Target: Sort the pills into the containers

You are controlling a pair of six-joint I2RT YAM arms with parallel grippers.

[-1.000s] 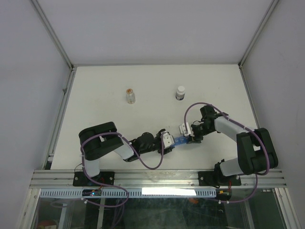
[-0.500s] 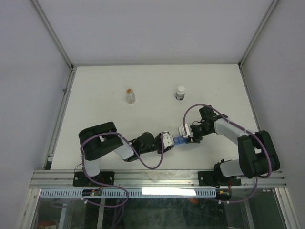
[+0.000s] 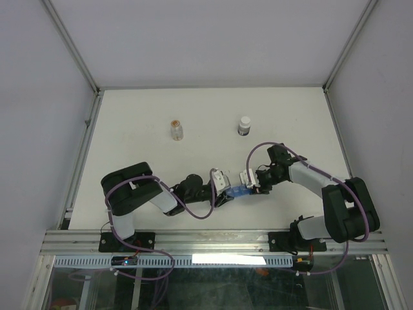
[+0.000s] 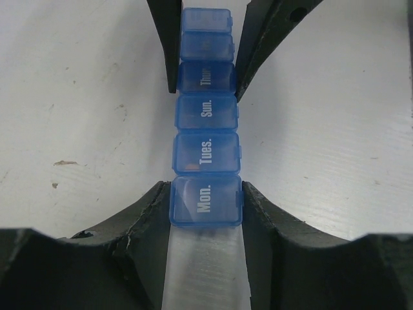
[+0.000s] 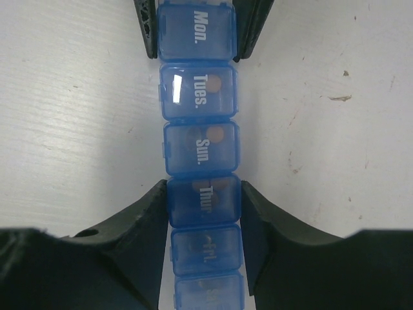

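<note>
The containers are one blue translucent strip (image 3: 239, 191) of lidded day compartments lying on the white table between my two grippers. In the left wrist view the strip (image 4: 205, 113) runs straight away from me, and my left gripper (image 4: 206, 197) is shut on its "Mon." end compartment. In the right wrist view the strip (image 5: 199, 97) shows brownish pills (image 5: 215, 84) through the lids of "Tues.", "Sun." and "Thur.". My right gripper (image 5: 204, 197) is shut on the "Thur." compartment. All lids are closed. From above, the left gripper (image 3: 222, 184) and the right gripper (image 3: 251, 181) face each other.
A small clear vial with orange (image 3: 176, 130) and a small white bottle with a dark band (image 3: 244, 125) stand upright farther back on the table. Metal frame rails (image 3: 84, 139) border the table's sides and near edge.
My left arm has swung its elbow leftward and its wrist has shifted up and left. The right gripper has moved slightly left with the strip. The strip has shifted slightly left.
</note>
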